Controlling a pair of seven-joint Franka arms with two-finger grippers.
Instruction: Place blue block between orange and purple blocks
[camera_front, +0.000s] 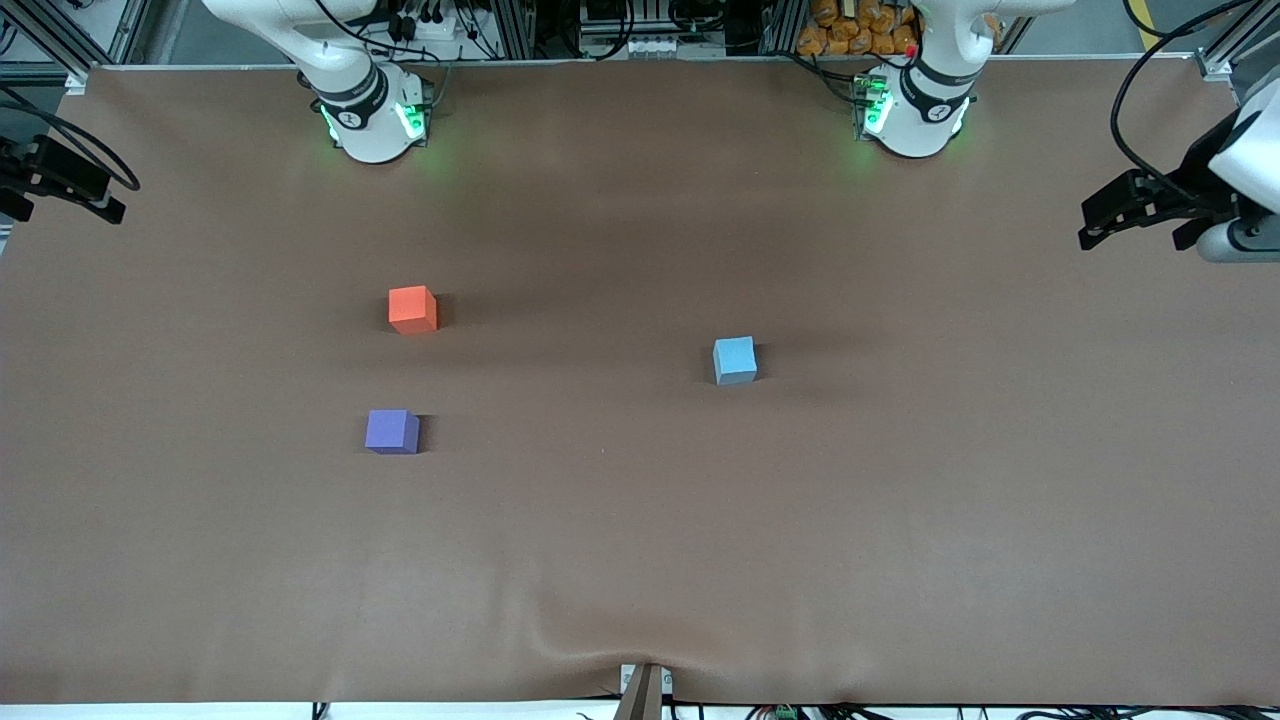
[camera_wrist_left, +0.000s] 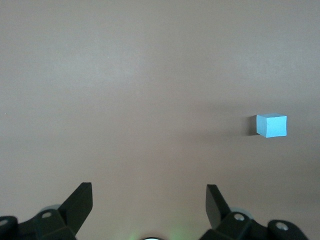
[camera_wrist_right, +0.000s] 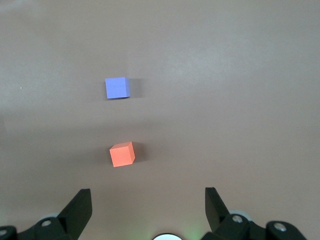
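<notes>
The blue block (camera_front: 735, 360) sits alone on the brown table, toward the left arm's end from the other two cubes; it also shows in the left wrist view (camera_wrist_left: 271, 125). The orange block (camera_front: 412, 309) and the purple block (camera_front: 392, 431) lie apart with bare table between them, the purple one nearer to the front camera. Both show in the right wrist view, the orange block (camera_wrist_right: 122, 154) and the purple block (camera_wrist_right: 117, 88). My left gripper (camera_front: 1095, 225) (camera_wrist_left: 149, 200) is open and empty at the left arm's end of the table. My right gripper (camera_front: 105, 200) (camera_wrist_right: 148, 200) is open and empty at the right arm's end.
The brown table cover (camera_front: 640, 560) has a wrinkle at its near edge by a small mount (camera_front: 643, 690). The arm bases (camera_front: 372, 115) (camera_front: 915, 110) stand along the table's back edge, with cables and equipment past them.
</notes>
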